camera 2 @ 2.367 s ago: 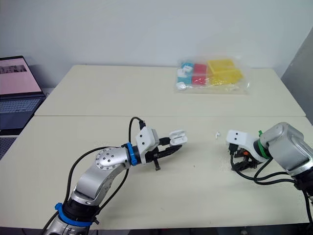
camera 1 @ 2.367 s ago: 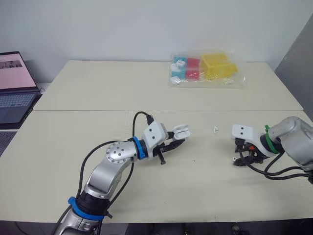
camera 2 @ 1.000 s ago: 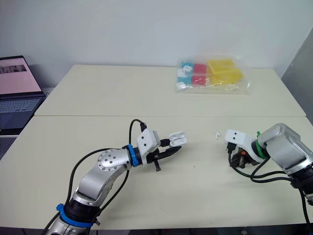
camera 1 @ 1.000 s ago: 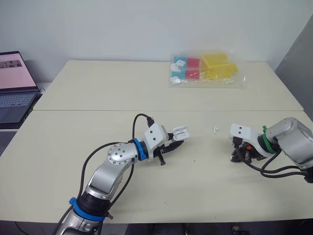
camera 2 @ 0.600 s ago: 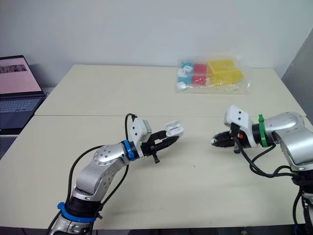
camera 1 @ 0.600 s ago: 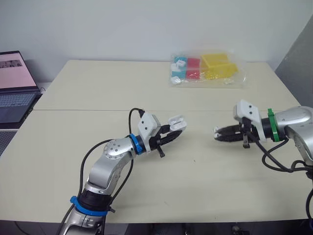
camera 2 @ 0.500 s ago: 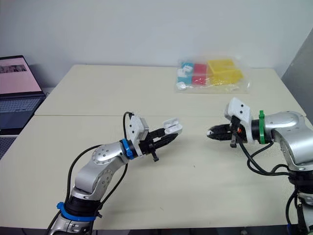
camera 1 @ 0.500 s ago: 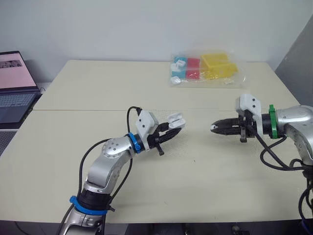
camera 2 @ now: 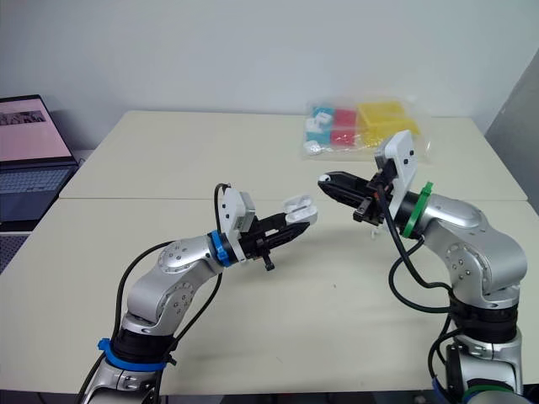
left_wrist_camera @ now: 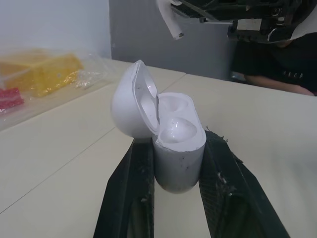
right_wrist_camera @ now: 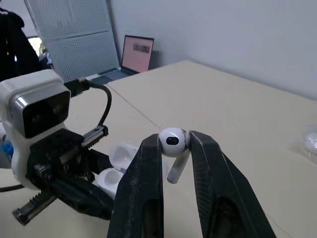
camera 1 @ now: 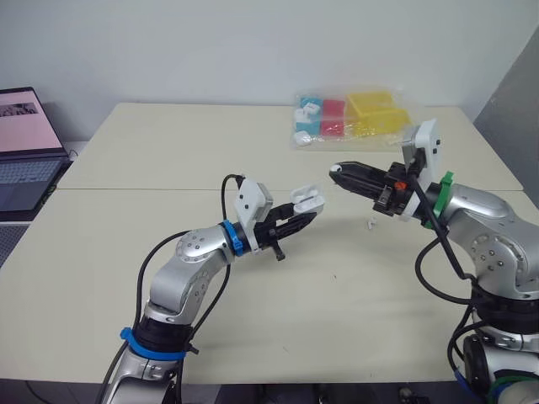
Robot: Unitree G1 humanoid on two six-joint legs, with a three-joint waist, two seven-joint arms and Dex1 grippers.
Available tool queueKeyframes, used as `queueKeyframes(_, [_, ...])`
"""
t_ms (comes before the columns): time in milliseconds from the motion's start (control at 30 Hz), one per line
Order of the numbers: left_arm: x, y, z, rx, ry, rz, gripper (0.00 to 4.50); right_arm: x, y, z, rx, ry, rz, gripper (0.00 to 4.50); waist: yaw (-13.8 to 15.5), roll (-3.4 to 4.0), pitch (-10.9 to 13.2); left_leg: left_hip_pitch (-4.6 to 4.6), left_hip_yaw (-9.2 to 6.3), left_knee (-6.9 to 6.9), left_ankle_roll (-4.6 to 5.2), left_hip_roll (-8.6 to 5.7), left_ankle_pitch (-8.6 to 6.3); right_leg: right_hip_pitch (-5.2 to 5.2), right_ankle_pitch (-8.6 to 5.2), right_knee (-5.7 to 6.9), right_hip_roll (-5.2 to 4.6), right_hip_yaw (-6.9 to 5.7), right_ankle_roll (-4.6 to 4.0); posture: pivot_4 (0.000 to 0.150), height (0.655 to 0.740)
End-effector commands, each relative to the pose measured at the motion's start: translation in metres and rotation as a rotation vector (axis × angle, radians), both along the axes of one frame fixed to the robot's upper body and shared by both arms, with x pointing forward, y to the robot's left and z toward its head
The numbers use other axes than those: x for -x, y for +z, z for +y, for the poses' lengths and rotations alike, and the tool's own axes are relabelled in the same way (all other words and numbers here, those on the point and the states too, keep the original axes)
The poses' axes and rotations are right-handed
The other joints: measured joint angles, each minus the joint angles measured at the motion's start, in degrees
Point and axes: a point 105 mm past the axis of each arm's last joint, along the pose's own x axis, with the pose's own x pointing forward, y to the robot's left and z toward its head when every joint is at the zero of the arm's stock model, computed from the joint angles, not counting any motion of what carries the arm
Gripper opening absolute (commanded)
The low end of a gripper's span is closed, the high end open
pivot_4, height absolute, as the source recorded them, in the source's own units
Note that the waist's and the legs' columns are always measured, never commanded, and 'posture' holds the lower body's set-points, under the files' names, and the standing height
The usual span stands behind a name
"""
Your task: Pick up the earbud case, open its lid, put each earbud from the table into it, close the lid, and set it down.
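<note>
My left gripper [camera 1: 308, 215] is shut on the white earbud case [camera 1: 307, 200] and holds it above the table's middle with the lid flipped open. In the left wrist view both cups of the case [left_wrist_camera: 173, 139] are empty. My right gripper [camera 1: 335, 171] is shut on a white earbud [right_wrist_camera: 173, 143], stem down, hovering just right of and slightly above the case. The same earbud [left_wrist_camera: 168, 20] hangs over the case in the left wrist view. A second earbud [camera 1: 370, 224] lies on the table under the right arm.
A clear plastic bag of coloured blocks [camera 1: 354, 118] lies at the far right of the table. An open laptop [camera 1: 25, 151] stands off the left edge. A seam [camera 1: 152, 189] runs across between the two tabletops.
My right gripper has risen from the table with an earbud and swung left toward the case. My left gripper has lifted the open case a little.
</note>
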Motion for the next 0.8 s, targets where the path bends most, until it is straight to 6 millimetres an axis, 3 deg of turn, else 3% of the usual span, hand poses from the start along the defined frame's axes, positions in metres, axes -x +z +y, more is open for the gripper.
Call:
queueKeyframes(33, [0.005, 0.018, -0.002, 0.036, -0.018, -0.044, 0.82, 0.007, 0.017, 0.006, -0.024, 0.000, -0.082, 0.42, 0.01, 0.00, 0.00, 0.00, 0.00, 0.00, 0.00, 0.00, 0.00, 0.00, 0.00, 0.00, 0.00, -0.01, 0.00, 0.150, 0.7400])
queueKeyframes(433, [0.004, 0.025, -0.002, 0.052, -0.021, -0.014, 0.82, 0.017, -0.003, 0.016, 0.051, 0.016, -0.157, 0.42, -0.04, 0.00, 0.00, -0.01, -0.01, -0.02, 0.00, -0.01, 0.00, -0.01, 0.00, -0.01, 0.02, -0.02, 0.00, 0.150, 0.7400])
queueKeyframes(800, [0.007, 0.026, -0.002, 0.037, -0.041, -0.013, 0.82, 0.014, -0.024, 0.014, 0.091, 0.008, -0.174, 0.42, -0.08, 0.00, 0.00, -0.01, -0.02, -0.02, 0.00, 0.00, 0.00, -0.02, -0.01, -0.02, 0.06, -0.01, 0.01, 0.150, 0.7400])
